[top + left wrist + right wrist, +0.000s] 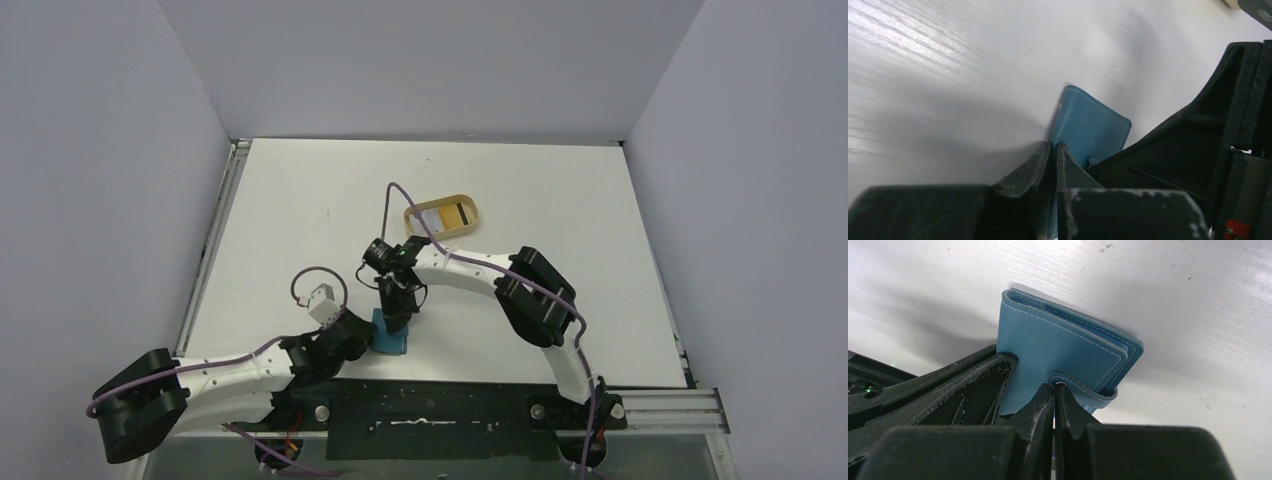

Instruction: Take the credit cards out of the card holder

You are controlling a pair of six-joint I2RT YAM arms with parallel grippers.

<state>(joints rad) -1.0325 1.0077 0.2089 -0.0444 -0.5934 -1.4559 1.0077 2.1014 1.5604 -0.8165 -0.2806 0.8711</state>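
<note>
— What do we see here, from the biggest thing?
— The white table [320, 200]. Over it our left arm [230, 375] and our right arm [480, 270] bend toward one spot near the front edge. Farther back lies a tan oval tray [478, 213], well apart from that spot.
— Where is the card holder?
— The teal card holder [392, 342] is between both hands, near the arm bases. It is folded, with one edge down at the table.
— How do we hold it?
— Our left hand [1053, 147] has its fingers almost together and pinches one edge of the holder. Our right hand [1054, 388] is almost closed on the snap tab [1088, 392], which curls away from the cover.
— Any card outside?
— Yes, one gold-tan credit card [452, 216] with a dark stripe lies inside the tray.
</note>
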